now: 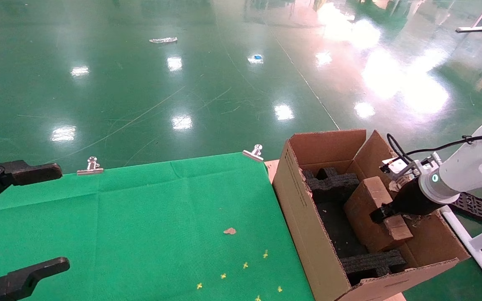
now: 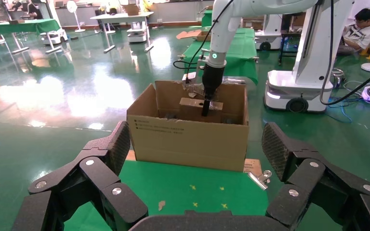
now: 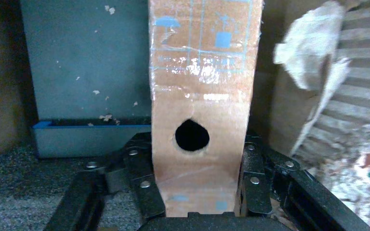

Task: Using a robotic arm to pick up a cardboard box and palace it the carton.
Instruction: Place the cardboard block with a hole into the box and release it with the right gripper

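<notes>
Jaws of the right gripper [image 3: 200, 192] are clamped on the two broad faces of the cardboard box [image 3: 202, 96], whose narrow face with the round hole lies between them. Its long axis runs along that narrow face, crosswise to the way the jaws point. From the head camera the box [image 1: 370, 213] is already inside the carton [image 1: 303, 217], upright and about level, between the black foam inserts [image 1: 335, 184], its gripped top face near the carton's right wall, where the robotic arm [image 1: 467, 171] reaches in from the right. The coming move likely turns on this position: the box must settle lengthwise into the gap between the foam pieces before the jaws let go.

Only the right wrist camera shows the grip itself and the hole. Only the left wrist camera shows the carton's side [image 2: 188, 139] from across the green table [image 1: 140, 217], with the box's top edge [image 2: 192, 103] rising above the front wall. Well away over the table's left edge, the left gripper [image 1: 19, 217] hangs idle, fingers wide apart.
</notes>
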`<state>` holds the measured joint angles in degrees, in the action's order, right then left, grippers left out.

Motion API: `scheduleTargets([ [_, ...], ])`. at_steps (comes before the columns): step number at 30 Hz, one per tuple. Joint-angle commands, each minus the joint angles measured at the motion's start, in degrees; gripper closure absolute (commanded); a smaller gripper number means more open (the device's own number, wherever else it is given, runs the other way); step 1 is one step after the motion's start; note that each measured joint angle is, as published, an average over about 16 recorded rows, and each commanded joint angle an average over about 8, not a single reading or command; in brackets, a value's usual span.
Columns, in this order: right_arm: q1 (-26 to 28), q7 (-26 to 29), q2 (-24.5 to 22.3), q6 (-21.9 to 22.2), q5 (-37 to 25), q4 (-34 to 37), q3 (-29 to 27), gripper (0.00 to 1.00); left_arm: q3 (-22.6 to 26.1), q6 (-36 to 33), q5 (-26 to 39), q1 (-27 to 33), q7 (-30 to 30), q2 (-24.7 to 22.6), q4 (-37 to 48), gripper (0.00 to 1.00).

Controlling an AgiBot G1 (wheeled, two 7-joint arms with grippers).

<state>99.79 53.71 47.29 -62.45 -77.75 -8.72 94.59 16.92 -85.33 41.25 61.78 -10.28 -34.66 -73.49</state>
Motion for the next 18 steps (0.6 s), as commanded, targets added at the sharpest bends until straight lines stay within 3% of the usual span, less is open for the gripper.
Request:
scheduleTargets([
  [1,0.15,-0.28,0.19,-0.11,-0.04,0.45,0.01,0.0,0.01,0.0,0.0,0.0,0.0,0.0,0.0,0.0],
  [13,0.69,-1.52,1.07,-0.92,-0.12,1.95,0.04,0.0,0.04,0.02,-0.03,0.01,0.02,0.02,0.0,0.0],
  [18,3.53,-3.14,0.26,-2.18,0.77,1.68,-0.69,0.0,0.06,0.03,-0.04,0.01,0.03,0.02,0.0,0.0],
])
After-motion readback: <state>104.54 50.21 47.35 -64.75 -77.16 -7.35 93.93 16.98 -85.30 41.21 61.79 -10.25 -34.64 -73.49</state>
